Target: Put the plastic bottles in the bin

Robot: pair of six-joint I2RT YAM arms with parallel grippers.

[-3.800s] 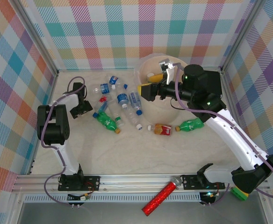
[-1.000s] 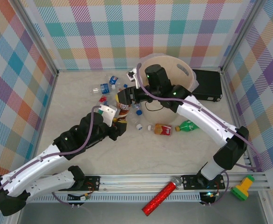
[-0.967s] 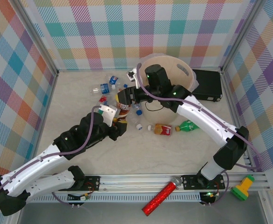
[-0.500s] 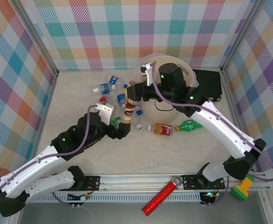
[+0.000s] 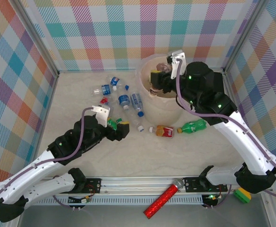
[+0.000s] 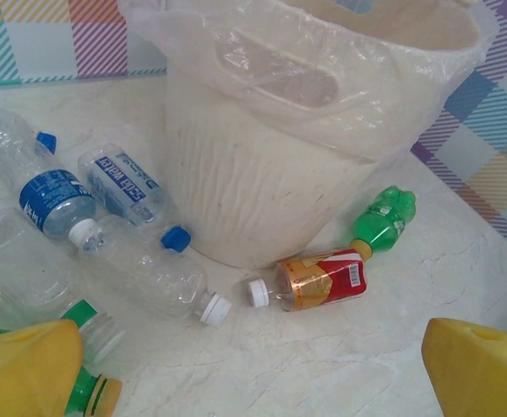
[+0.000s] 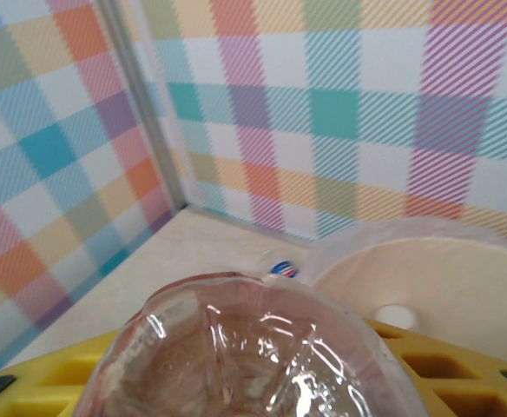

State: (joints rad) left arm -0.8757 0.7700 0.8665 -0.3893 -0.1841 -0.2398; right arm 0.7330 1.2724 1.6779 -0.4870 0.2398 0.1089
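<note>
My right gripper point(image 5: 158, 78) is shut on a brown-tinted clear bottle point(image 7: 245, 356) and holds it over the open top of the beige bin point(image 5: 168, 105); the bottle's base sits between the yellow fingers point(image 7: 462, 373). My left gripper point(image 5: 121, 130) hangs open above the table with nothing between its fingers point(image 6: 23, 373), near a green bottle point(image 5: 110, 123). Ahead of it lie a red-and-gold labelled bottle point(image 6: 323, 280), a green bottle point(image 6: 384, 219), clear bottles point(image 6: 149, 269) and blue-labelled ones point(image 6: 58, 195) against the bin's wall point(image 6: 271, 182).
More blue-labelled bottles point(image 5: 124, 100) lie scattered left of the bin. A red glittery tube point(image 5: 162, 197) rests on the front rail, and a yellow-green flashlight-like item point(image 5: 242, 193) sits at the front right. Checked walls close in three sides.
The left gripper rose and moved right, then opened and let go of the brown bottle. The right gripper lifted that bottle from above the pile up and right to above the bin.
</note>
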